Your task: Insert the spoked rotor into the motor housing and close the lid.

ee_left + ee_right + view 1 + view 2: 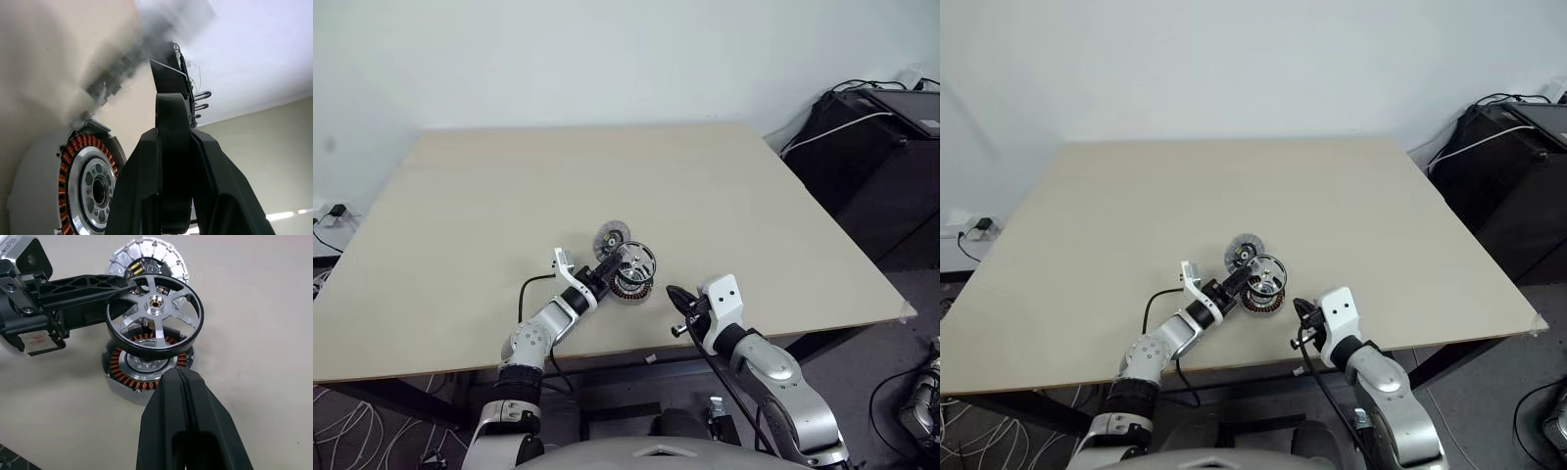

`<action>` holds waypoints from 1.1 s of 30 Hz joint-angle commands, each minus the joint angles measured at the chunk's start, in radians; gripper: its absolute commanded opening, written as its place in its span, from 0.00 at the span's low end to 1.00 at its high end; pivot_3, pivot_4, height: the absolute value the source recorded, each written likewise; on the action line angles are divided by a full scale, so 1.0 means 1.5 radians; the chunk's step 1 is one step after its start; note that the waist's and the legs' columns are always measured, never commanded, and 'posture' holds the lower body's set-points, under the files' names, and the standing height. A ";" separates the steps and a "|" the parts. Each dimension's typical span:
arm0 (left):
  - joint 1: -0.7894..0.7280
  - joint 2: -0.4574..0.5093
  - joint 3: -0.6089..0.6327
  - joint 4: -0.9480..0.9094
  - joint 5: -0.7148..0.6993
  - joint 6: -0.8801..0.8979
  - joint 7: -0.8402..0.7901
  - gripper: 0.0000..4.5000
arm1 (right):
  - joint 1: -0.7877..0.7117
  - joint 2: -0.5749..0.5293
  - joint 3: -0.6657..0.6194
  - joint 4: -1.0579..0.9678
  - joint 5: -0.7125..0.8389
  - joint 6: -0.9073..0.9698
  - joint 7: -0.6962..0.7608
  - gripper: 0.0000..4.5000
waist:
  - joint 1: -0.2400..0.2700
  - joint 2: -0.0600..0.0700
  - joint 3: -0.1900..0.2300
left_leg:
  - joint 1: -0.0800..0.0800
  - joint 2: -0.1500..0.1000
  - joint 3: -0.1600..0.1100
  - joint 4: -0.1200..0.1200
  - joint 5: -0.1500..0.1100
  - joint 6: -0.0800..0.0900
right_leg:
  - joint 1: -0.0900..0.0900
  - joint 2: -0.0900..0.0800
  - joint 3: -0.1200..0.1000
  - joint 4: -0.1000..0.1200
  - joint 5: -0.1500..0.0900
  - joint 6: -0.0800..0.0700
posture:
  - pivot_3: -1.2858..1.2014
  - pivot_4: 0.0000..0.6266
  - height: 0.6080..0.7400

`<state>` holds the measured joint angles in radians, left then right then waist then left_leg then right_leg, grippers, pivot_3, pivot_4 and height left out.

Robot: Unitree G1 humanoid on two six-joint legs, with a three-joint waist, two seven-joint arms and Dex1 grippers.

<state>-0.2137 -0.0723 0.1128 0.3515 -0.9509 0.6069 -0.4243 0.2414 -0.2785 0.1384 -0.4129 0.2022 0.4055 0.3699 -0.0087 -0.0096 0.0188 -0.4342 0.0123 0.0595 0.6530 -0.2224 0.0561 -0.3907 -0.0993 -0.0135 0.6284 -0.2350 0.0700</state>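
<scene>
the left gripper is clamped on the rim of the shiny silver spoked rotor, a metal wheel with a dark outer band, and holds it just above the round motor housing with its ring of copper-brown windings and pale centre. the rotor sits tilted and a little off-centre, its hub nearer the far side of the housing than the middle. to seat it well, i'd say the wrist should level the wheel first, then bring the hub over the pale centre before lowering straight down; a tilted entry could catch the rim on the windings. the shiny silver round lid lies on the pale wooden table, just beyond the gripped rotor. the right gripper is fully closed and empty, its tips just short of the housing's near edge.
</scene>
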 commanded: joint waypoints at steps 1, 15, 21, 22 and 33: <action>0.014 -0.082 -0.011 -0.020 -0.005 0.002 -0.012 0.11 | -0.008 0.001 -0.009 -0.030 0.005 -0.003 -0.003 0.00 | 0.000 0.000 0.000 | 0.000 0.000 0.000 0.000 0.000 0.000 | 0.000 0.000 0.000 0.000 0.000 0.000 | 0.52 0.00 1.00; 0.019 -0.090 -0.030 0.004 0.027 0.009 0.005 0.11 | -0.012 0.001 -0.011 -0.028 0.004 -0.004 -0.004 0.00 | 0.000 0.000 0.000 | 0.000 0.000 0.000 0.000 0.000 0.000 | 0.000 0.000 0.000 0.000 0.000 0.000 | 0.52 0.00 1.00; 0.017 -0.095 -0.033 0.010 0.037 0.015 -0.001 0.26 | -0.009 0.001 -0.013 -0.029 0.004 -0.006 -0.005 0.00 | 0.000 0.000 0.000 | 0.000 0.000 0.000 0.001 0.000 0.000 | 0.000 0.000 0.000 0.000 0.000 0.000 | 0.52 0.00 1.00; 0.017 -0.094 -0.033 0.009 0.038 0.015 0.001 0.31 | -0.008 0.001 -0.013 -0.030 0.004 -0.006 -0.005 0.00 | 0.000 0.000 0.000 | 0.000 0.000 0.000 0.001 0.000 0.000 | 0.000 0.000 0.000 0.000 0.000 0.000 | 0.52 0.00 1.00; 0.047 -0.068 -0.016 -0.080 0.023 0.002 0.013 0.67 | -0.009 0.003 -0.013 -0.024 0.005 -0.009 -0.006 0.00 | -0.003 0.001 -0.001 | 0.002 0.001 0.000 0.001 0.000 0.000 | 0.002 0.000 0.000 0.000 0.000 0.000 | 0.52 0.00 1.00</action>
<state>-0.1570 -0.0635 0.0993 0.3016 -0.9035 0.6233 -0.4064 0.2402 -0.2761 0.1372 -0.4128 0.2023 0.4053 0.3650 -0.0127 -0.0081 0.0177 -0.4311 0.0136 0.0589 0.6538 -0.2226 0.0559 -0.3876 -0.0989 -0.0131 0.6286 -0.2345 0.0705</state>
